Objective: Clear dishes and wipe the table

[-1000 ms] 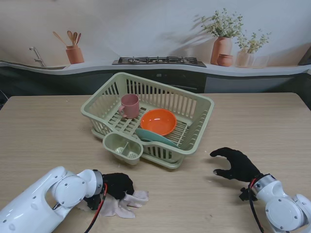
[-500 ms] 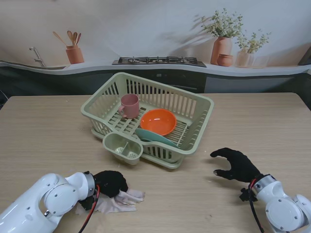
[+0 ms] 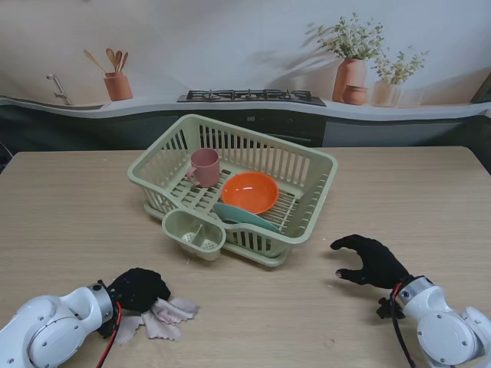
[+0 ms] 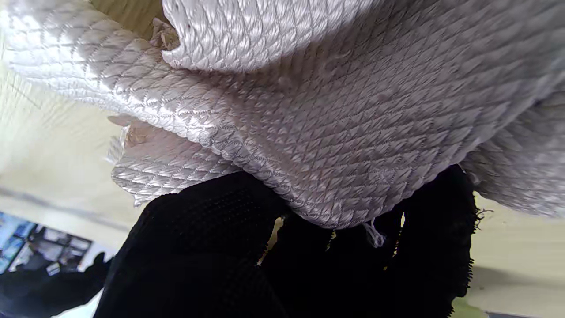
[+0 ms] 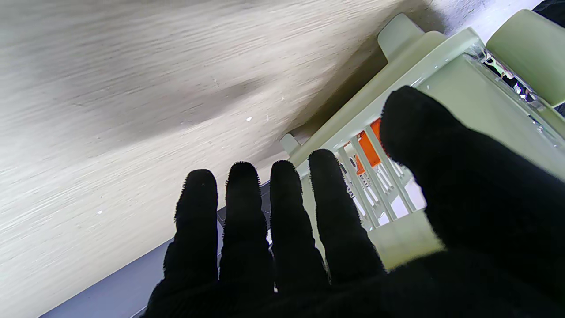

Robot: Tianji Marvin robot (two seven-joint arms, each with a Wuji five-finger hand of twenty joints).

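Risk: crumpled cloth (image 3: 165,318) bunching under left hand (image 3: 138,290), which grips it, skipping table (image 3: 69,207); right hand (image 3: 372,261) spread, idle.

Overhead stand view, two close wrist views

A pale wall (image 3: 192,38) rises behind a counter (image 3: 230,106) with a stove (image 3: 252,96).

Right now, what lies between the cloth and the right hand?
Only bare wooden table in the stand view; the cloth sits under the left hand, the right hand apart.
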